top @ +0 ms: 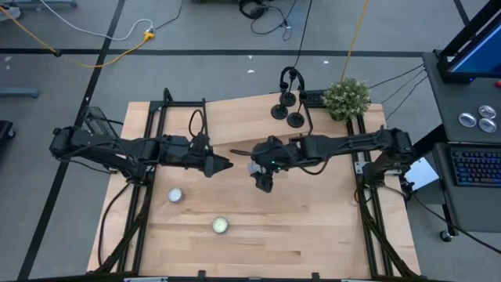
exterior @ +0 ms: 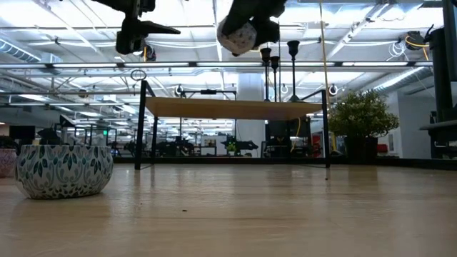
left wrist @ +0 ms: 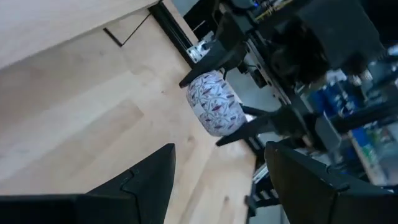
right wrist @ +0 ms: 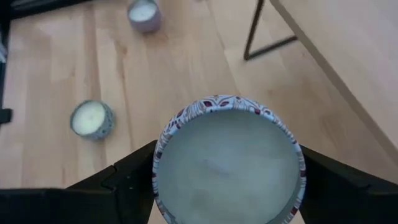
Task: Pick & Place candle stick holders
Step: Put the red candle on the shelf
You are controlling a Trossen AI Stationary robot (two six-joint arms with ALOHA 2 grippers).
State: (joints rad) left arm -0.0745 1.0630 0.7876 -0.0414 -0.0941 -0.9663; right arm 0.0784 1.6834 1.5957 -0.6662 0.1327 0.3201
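Three black candle stick holders [top: 286,108] stand on their round bases on a raised wooden shelf [top: 243,117] at the table's far side; they also show in the low view [exterior: 293,50]. My right gripper [top: 263,180] is high over the table's middle, shut on a round white candle tin with a purple leaf pattern [right wrist: 227,158]. My left gripper [top: 225,165] is open and empty, just left of the tin, its fingers pointing at it [left wrist: 214,102]. Two more candle tins, one [top: 174,194] and another [top: 221,225], stand on the table at the near left. My right gripper pinches the tin's round side wall [right wrist: 159,163] between its two fingers [right wrist: 124,180], one on each opposite side. The fingers come slanting down from above. The tin is lifted well clear of the table [exterior: 243,36], its wax top facing the wrist.
A small potted plant [top: 346,98] stands at the shelf's right end. In the low view a blue-patterned tin [exterior: 64,170] stands close on the left. The shelf's thin black legs [right wrist: 252,34] stand on the table. Bare wood lies at the near right [top: 313,227].
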